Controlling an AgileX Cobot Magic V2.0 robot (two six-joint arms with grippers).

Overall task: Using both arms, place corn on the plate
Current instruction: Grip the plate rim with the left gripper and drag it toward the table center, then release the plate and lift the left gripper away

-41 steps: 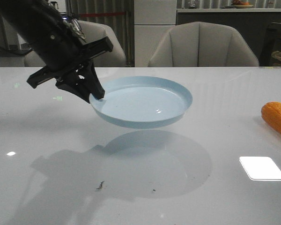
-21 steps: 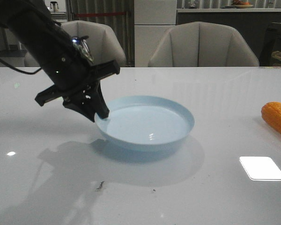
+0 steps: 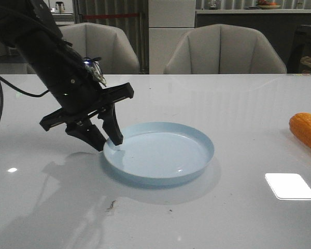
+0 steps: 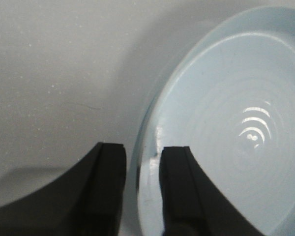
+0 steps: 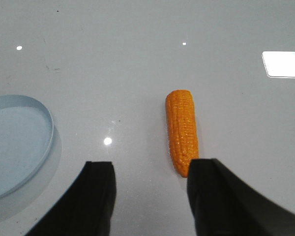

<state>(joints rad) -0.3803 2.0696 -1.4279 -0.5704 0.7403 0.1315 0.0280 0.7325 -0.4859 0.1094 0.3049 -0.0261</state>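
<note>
1. Left gripper (image 3: 104, 142): we find it at the plate's (image 3: 160, 179) 9 o'clock edge, one finger inside the rim and one outside. In the wrist view the rim passes between the fingers (image 4: 179, 191); we cannot tell whether they pinch it or stand slightly off it. A rim hold suits a shallow plate, since the low wall is the only part that offers purchase.

2. Plate: it appears to lie flat on the table (image 3: 238, 218), near the centre, its shadow tight beneath it. We judge this spot was chosen to sit within reach of both arms.

3. Corn (image 3: 306, 132): it lies on the table well apart from the plate, at about 3 o'clock from it, partly cut by the frame edge. It is not yet on the plate.

4. Right gripper (image 5: 150, 196): fingers spread wide and holding nothing, hovering above the table with the corn's (image 5: 183, 132) near end just beside one finger. We read this as staging for a grasp across the cob.
</note>
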